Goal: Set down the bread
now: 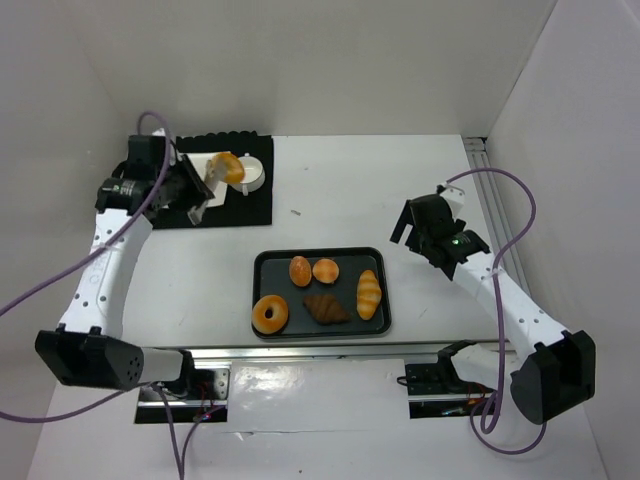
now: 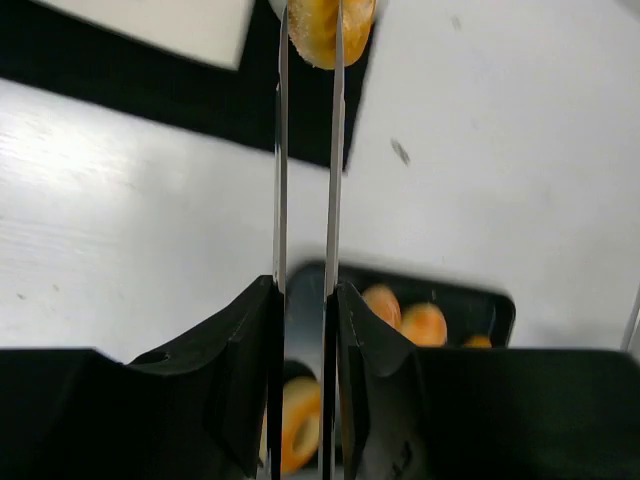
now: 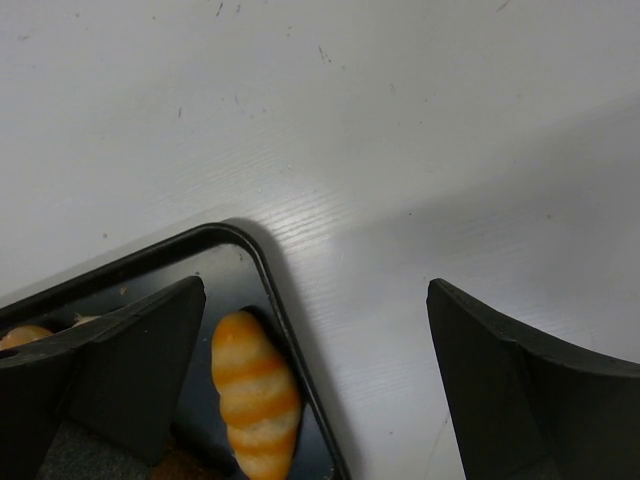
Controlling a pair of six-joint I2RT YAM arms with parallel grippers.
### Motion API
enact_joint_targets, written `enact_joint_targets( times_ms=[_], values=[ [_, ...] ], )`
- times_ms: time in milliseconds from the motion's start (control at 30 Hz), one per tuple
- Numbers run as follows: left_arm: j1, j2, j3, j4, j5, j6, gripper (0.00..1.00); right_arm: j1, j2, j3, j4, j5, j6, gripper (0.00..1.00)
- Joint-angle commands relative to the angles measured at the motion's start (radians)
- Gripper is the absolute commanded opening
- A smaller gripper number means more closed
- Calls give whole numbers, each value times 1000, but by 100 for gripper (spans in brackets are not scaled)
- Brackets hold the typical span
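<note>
Golden bread is pinched at the far tips of the metal tongs that your left hand squeezes together. It is held out ahead, beside the white dish, likely for release. Your right hand hangs spread, with the tray corner beneath it.

The left arm and right arm are built of white links, the left one with rows of small dark holes. In the top view each ends in a black base housing, at 7 and 5 o'clock, and trails a purple cable; a green indicator lamp marks the right wrist. The left gripper carries two thin flat metallic blades on black moulded mounts, while the right gripper has broad matte-black wedge-shaped fingers.
</note>
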Motion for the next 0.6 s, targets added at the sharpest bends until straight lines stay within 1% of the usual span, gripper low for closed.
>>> enact_joint_targets(
  times_ms=[0,33,100,167,200,233,300,333,400,500,567],
  values=[
    [119,77,46,137,3,28,11,9,-25,-20,65,-36,-20,99],
    [183,100,57,174,28,28,11,9,-25,-20,80,-64,-41,99],
    [228,176,68,211,75,28,11,9,-25,-43,155,-127,-83,99],
    [271,235,107,260,88,17,11,9,-3,-54,207,-127,-95,99],
    [283,269,132,260,120,17,11,9,9,-54,230,-116,-104,99],
    [304,333,159,260,135,17,11,9,26,-54,272,-80,-104,99],
    [317,381,201,277,169,-1,11,9,96,-16,319,-43,-133,99],
    [317,405,201,295,186,-1,11,9,125,2,320,3,-150,99],
    [317,488,250,308,195,-1,11,9,204,68,330,51,-170,99],
    [317,577,307,296,182,-1,11,9,267,136,349,72,-199,99],
    [317,609,330,277,181,-1,11,9,276,156,358,72,-212,99]
  ],
)
